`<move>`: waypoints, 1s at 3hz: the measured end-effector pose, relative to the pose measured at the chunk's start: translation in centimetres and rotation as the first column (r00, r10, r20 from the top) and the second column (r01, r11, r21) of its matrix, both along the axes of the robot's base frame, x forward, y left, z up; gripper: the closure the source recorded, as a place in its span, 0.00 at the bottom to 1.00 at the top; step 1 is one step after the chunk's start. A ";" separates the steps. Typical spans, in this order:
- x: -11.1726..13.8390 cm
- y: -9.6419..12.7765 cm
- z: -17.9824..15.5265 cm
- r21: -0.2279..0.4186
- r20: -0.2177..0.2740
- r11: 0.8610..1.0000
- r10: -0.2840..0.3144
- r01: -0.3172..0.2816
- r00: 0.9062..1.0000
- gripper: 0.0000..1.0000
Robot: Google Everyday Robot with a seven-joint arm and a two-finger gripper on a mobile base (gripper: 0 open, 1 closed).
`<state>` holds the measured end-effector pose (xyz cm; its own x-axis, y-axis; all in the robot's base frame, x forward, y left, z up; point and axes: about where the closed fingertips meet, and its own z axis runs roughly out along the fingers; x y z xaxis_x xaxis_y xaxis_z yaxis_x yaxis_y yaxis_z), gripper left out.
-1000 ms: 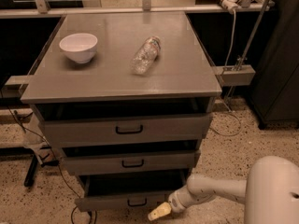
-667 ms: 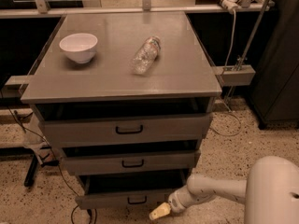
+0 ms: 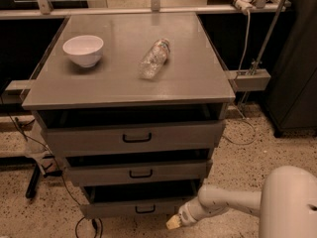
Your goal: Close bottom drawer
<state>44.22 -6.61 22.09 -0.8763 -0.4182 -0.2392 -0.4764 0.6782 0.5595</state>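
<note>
The bottom drawer [image 3: 133,208] is the lowest of three grey drawers in the cabinet. It stands pulled out, its dark inside showing above its flat front, which carries a small black bar handle [image 3: 145,210]. My gripper [image 3: 173,222] is low at the drawer front's right end, close to its lower right corner, with a yellowish tip. The white arm [image 3: 228,202] reaches in from the lower right.
The middle drawer [image 3: 138,172] and the top drawer [image 3: 133,138] also stand partly pulled out. A white bowl [image 3: 83,49] and a lying clear plastic bottle [image 3: 154,58] are on the cabinet top. Cables [image 3: 81,227] lie on the speckled floor at the left.
</note>
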 end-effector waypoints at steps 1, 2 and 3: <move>0.2 0.2 -0.2 -0.005 -0.002 1.000 0.006 -0.006 1.000 0.89; 2.3 0.2 -1.3 -0.043 0.014 0.999 0.001 0.000 1.000 1.00; 5.3 0.2 -2.6 -0.077 0.040 0.997 -0.012 0.015 0.999 1.00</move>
<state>49.53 -6.42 19.45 -0.8724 -0.4250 -0.2413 -0.4877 0.7253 0.4859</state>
